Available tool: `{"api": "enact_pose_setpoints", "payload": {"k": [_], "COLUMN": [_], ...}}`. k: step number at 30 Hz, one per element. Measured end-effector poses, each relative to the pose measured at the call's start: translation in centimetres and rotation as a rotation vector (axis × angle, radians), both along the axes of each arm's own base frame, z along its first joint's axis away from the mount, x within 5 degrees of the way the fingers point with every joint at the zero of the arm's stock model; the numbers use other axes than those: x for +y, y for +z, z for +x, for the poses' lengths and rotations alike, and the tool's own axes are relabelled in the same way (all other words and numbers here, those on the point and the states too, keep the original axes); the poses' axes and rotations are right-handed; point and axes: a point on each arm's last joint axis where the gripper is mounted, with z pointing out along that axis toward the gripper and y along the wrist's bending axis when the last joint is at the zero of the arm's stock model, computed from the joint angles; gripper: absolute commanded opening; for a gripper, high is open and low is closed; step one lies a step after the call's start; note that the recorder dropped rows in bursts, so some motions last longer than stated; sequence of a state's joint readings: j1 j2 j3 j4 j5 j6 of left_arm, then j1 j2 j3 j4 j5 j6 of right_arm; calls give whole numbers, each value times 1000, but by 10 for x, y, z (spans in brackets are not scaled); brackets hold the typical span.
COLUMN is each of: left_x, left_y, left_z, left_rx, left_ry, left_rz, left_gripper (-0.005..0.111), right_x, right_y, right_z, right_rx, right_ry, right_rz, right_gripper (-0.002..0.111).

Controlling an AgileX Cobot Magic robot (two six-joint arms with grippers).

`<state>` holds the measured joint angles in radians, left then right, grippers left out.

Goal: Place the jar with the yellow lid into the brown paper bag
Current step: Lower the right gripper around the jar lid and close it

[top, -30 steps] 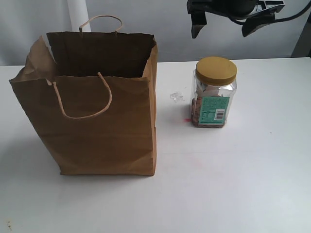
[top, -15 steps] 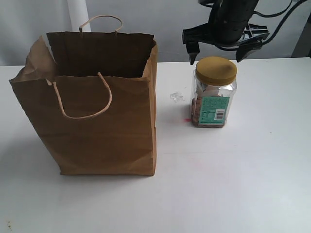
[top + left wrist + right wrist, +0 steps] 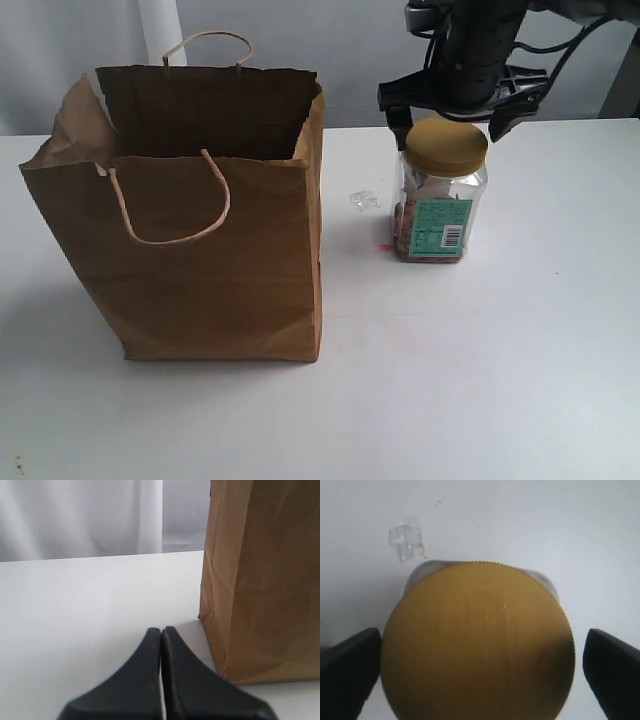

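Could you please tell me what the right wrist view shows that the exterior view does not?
Only the right wrist view shows most of the round lid top of the yellow-lidded jar from above, with a faint rectangular patch. Only the exterior view shows the brown paper bag's handles and the jar's teal label. Both show the jar, the open right gripper with fingers flanking the lid, and a small clear piece on the white table.

White bench, pale backdrop.
Bench [image 3: 500, 380] matte white, evenly lit (soft shadows only); behind it a light grey wall [image 3: 345, 50] and a white curtain [image 3: 75, 520] hanging in folds.
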<state>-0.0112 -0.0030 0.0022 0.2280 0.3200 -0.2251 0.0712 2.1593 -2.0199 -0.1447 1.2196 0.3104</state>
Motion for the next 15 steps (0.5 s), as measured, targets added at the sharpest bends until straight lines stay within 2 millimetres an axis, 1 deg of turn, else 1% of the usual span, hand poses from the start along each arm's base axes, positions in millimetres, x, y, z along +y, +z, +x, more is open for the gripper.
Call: {"api": "enact_pose_setpoints", "payload": {"k": [4, 10, 15], "left_x": [0, 0, 0], "left_y": [0, 0, 0], "left_z": [0, 0, 0], "left_rx": [0, 0, 0], "left_ry": [0, 0, 0], "left_rz": [0, 0, 0], "left_gripper": [1, 1, 1], "right_x": [1, 1, 1], "right_y": [-17, -20, -20], "right_z": [4, 5, 5], "right_rx": [35, 42, 42], "right_ry": [-4, -5, -5], "right_rz": [6, 9, 11], "right_gripper": [105, 105, 101]}}
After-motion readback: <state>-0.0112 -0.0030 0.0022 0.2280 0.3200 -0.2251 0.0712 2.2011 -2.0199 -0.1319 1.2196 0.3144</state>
